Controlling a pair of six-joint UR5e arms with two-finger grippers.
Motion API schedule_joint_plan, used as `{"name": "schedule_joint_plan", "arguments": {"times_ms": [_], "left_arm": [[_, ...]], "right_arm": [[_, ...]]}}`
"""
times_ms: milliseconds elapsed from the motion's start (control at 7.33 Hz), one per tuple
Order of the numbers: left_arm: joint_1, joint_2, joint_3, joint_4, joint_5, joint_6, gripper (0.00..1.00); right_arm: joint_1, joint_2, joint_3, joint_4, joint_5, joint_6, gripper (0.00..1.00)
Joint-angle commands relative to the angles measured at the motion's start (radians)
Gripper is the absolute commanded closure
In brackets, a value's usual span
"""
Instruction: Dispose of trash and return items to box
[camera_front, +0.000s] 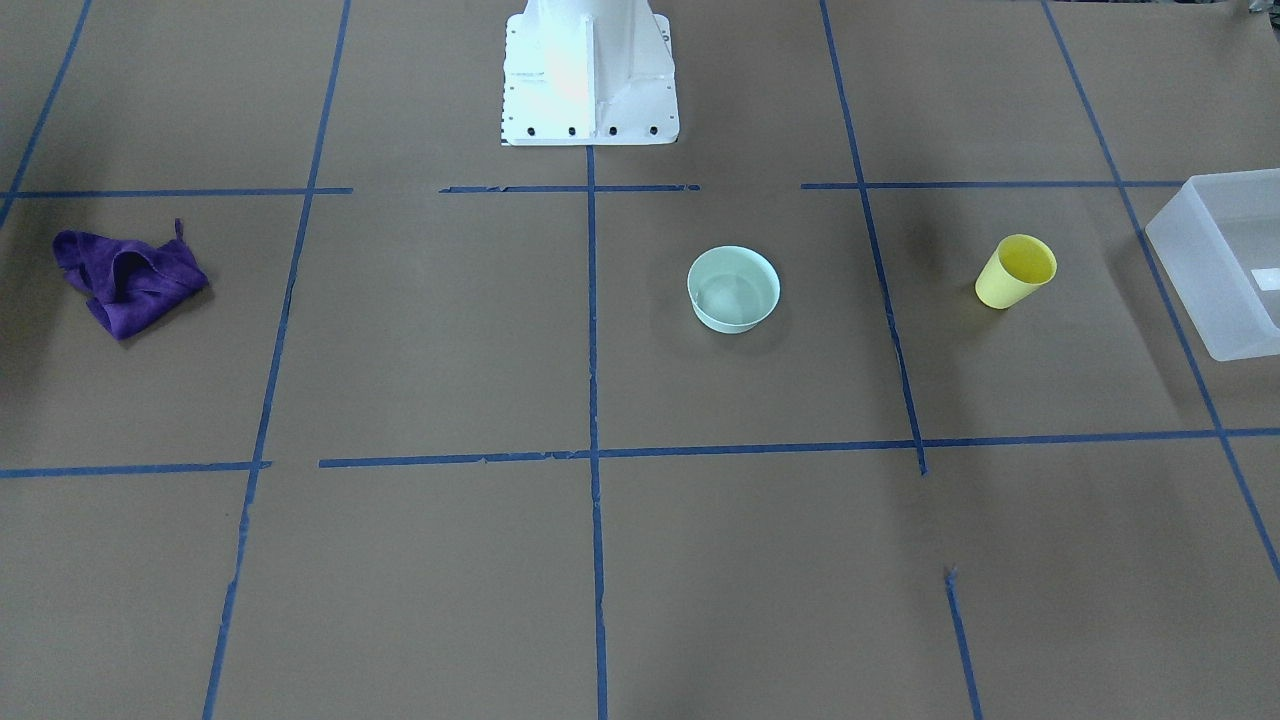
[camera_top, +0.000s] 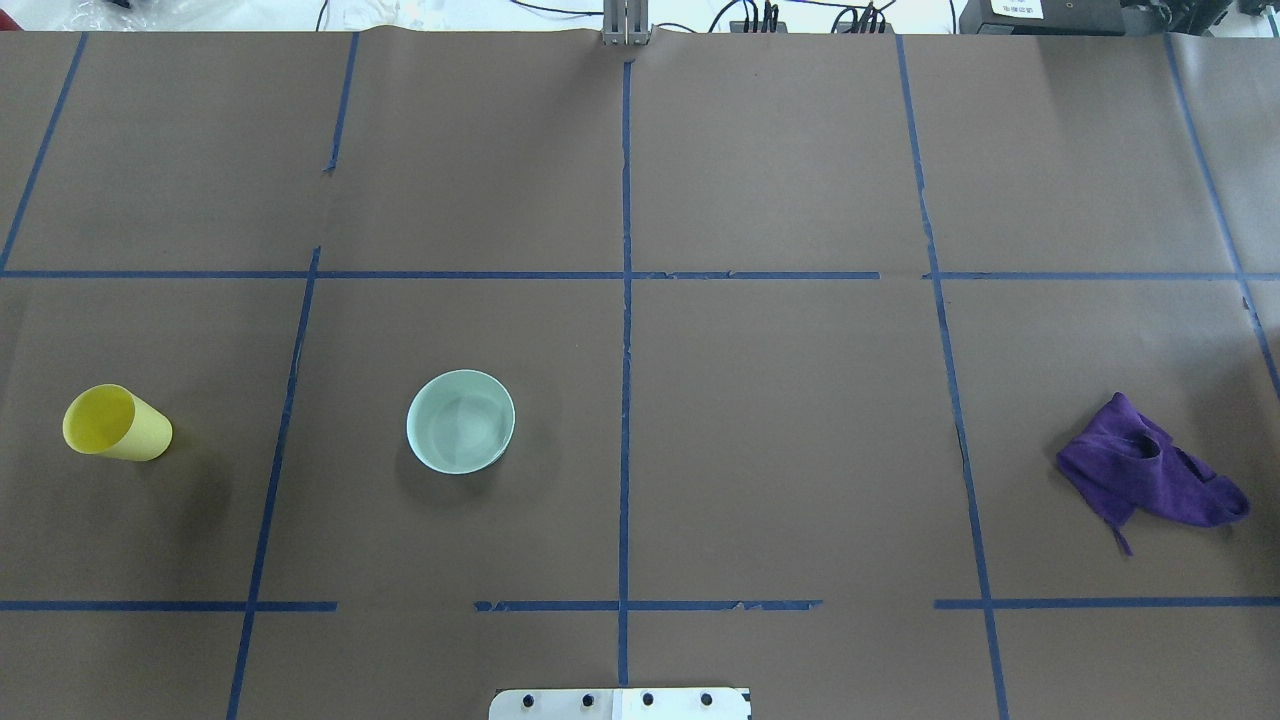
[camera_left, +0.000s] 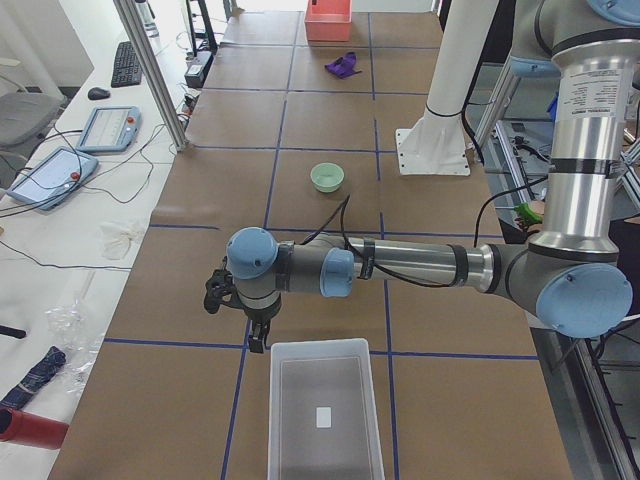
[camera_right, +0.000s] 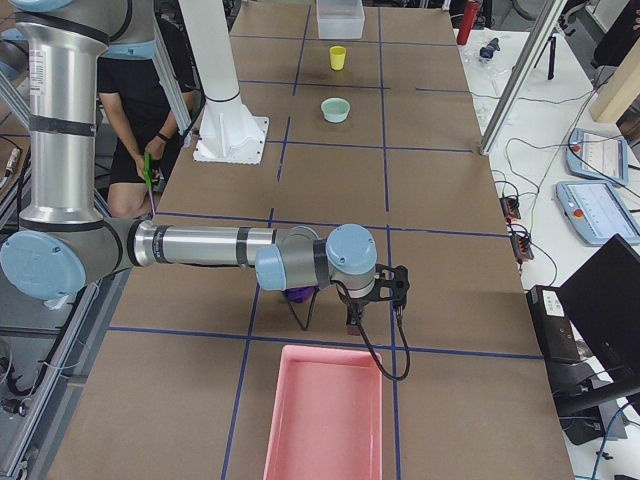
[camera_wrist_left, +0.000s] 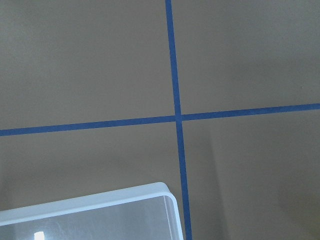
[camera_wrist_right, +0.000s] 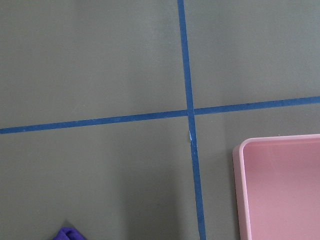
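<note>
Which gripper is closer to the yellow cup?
Left: the left gripper is at the white bin near the yellow cup; the right gripper is far off, by the pink bin.

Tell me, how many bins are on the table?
2. The translucent white bin sits at the table's end on the robot's left; the pink bin sits at the opposite end, on its right.

Mint bowl (camera_front: 733, 289) sits between purple cloth (camera_front: 128, 280) and yellow cup (camera_front: 1016, 272), apparently upright, near the cropped box (camera_front: 1200, 275).
</note>
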Motion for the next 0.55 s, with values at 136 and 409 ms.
{"name": "schedule_joint_plan", "arguments": {"times_ms": [136, 409], "left_arm": [[0.005, -0.006, -0.027, -0.005, 0.005, -0.005, 0.0], [0.02, -0.008, -0.096, -0.006, 0.004, -0.033, 0.0]], "right_arm": [[0.0, 0.003, 0.0, 0.002, 0.001, 0.0, 0.0], [-0.001, 0.003, 0.003, 0.002, 0.005, 0.001, 0.0]]}}
